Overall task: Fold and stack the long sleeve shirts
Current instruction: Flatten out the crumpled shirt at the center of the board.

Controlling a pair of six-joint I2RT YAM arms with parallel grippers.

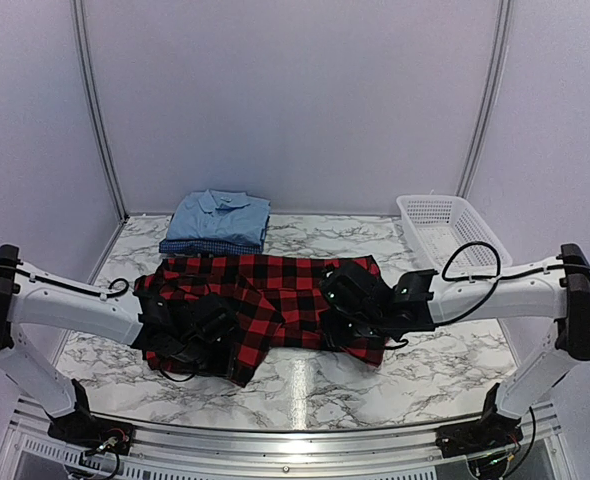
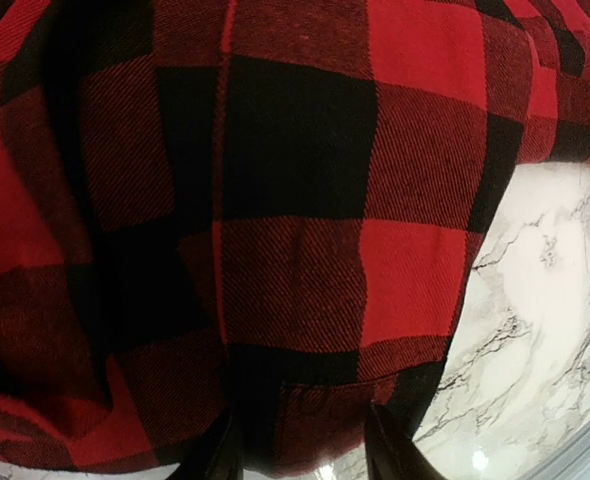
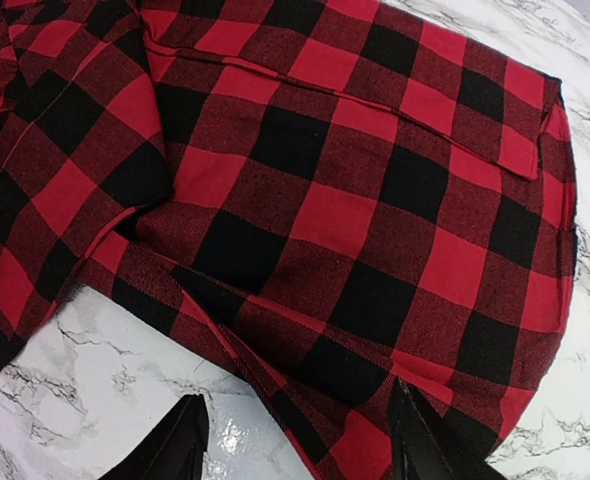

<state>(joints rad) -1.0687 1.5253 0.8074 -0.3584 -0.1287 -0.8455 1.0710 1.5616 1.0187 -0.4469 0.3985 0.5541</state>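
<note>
From above, the red-and-black plaid shirt (image 1: 265, 295) lies spread across the middle of the table (image 1: 425, 375). It is rumpled, and its near hem is uneven. My left hand (image 1: 197, 335) is on its left part and my right hand (image 1: 343, 300) on its right. Behind it and apart from it, the light blue shirt (image 1: 220, 213) sits folded on the dark blue checked one (image 1: 210, 245) (2 done, I judge, 1 to go). The white basket (image 1: 445, 228) stands at the far right.

My left wrist view is nearly all plaid, close up, with marble only at the right. My left fingertips (image 2: 387, 448) stand apart with cloth across the gap, and nothing looks pinched.

My right wrist view shows a flat panel with a seam, and a loose flap on the left whose edge rests on bare marble. My right fingertips (image 3: 180, 445) are spread wide, with the hem between them ungripped.

To fold well, I should take matching edges with both hands and lift evenly, so the cloth does not bunch.
</note>
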